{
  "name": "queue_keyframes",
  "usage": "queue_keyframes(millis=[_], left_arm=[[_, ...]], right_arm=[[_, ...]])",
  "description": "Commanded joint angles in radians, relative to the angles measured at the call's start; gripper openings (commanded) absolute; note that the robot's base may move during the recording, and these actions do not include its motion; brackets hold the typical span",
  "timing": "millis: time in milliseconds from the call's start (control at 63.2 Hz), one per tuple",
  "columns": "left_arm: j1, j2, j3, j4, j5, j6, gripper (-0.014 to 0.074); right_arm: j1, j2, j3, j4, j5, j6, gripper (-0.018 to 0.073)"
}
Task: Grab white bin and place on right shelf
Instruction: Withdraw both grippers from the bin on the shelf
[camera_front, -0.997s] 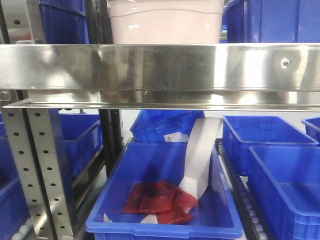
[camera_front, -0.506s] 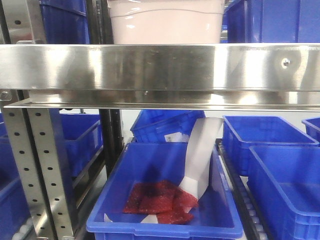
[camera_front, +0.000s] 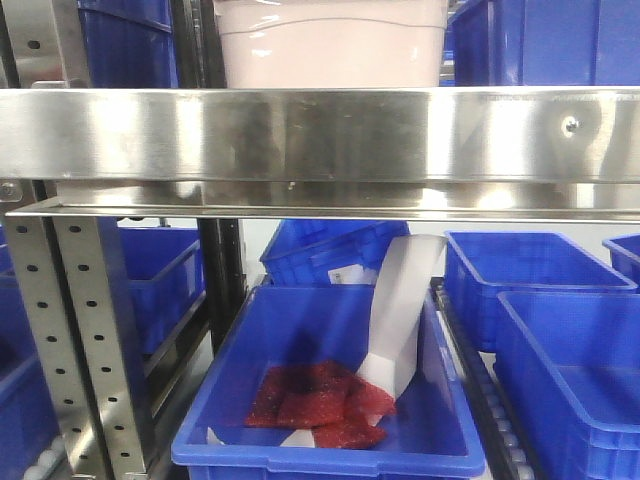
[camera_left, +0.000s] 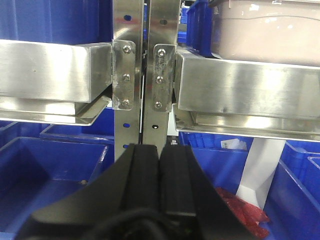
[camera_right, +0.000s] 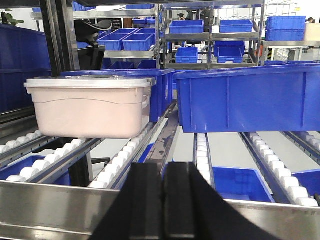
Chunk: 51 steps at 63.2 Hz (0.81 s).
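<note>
The white bin is a pale pinkish tub with a translucent lid. It sits on the roller tracks of the right shelf, just behind the shiny steel front rail. It also shows in the right wrist view at the left and in the left wrist view at the top right. My left gripper is shut and empty, in front of the perforated uprights, below the rail. My right gripper is shut and empty, in front of the rail, to the right of the bin.
A large blue bin stands on the shelf right of the white bin. Below the rail a blue bin holds red packets and a white strip. More blue bins lie to the right. Perforated uprights stand at left.
</note>
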<state>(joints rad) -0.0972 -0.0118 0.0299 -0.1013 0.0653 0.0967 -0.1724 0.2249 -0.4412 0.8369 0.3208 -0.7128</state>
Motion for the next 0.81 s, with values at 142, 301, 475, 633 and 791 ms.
queue_keyframes(millis=[142,301,475,633,791], left_arm=[[-0.004,-0.01,0.0,-0.006,-0.091,-0.008,-0.0117],[-0.004,-0.01,0.0,-0.006,-0.091,-0.008,-0.0117],[-0.004,-0.01,0.0,-0.006,-0.091,-0.008,-0.0117],[-0.004,-0.01,0.0,-0.006,-0.091,-0.008,-0.0117],[-0.004,-0.01,0.0,-0.006,-0.091,-0.008,-0.0117]], right_arm=[[-0.004,0.011,-0.029,0.02,-0.063,-0.002,0.0071],[-0.004,0.011,-0.029,0.02,-0.063,-0.002,0.0071],[-0.004,0.011,-0.029,0.02,-0.063,-0.002,0.0071],[-0.004,0.014,-0.024,0.012,-0.082,-0.005,0.0071],[-0.004,0.015,-0.011,-0.181,-0.085,0.107,0.0071]])
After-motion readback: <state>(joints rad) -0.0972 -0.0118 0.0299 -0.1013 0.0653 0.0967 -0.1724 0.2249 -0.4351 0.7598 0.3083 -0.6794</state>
